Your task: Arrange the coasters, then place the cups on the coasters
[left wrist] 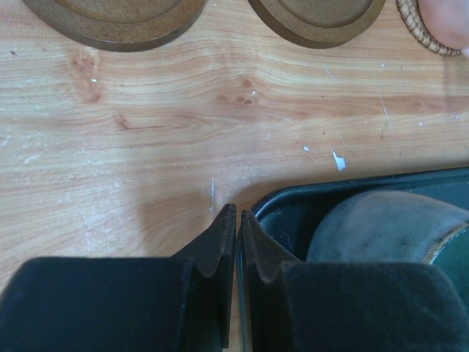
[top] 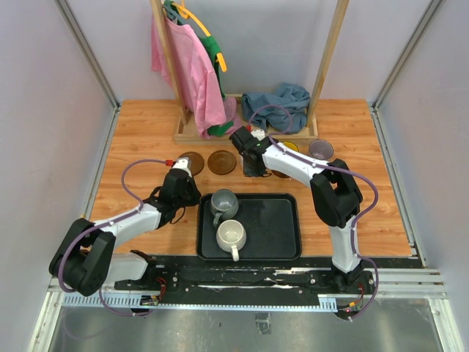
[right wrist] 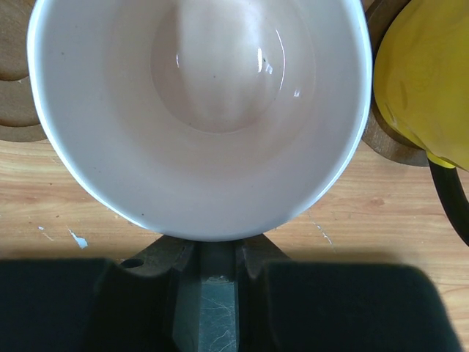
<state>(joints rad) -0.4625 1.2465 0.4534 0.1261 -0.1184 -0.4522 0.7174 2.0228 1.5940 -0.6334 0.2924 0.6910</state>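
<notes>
Wooden tabletop (top: 139,132): right jaws clamping pink cup (right wrist: 198,110), hidden overhead; left jaws narrow.

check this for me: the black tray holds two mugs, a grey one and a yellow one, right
Not quite. The black tray holds two mugs, the grey mug and a white mug, not a yellow one; the top external view shows it.

White-and-black arms (top: 126,222), purple cables (top: 139,163)
</notes>
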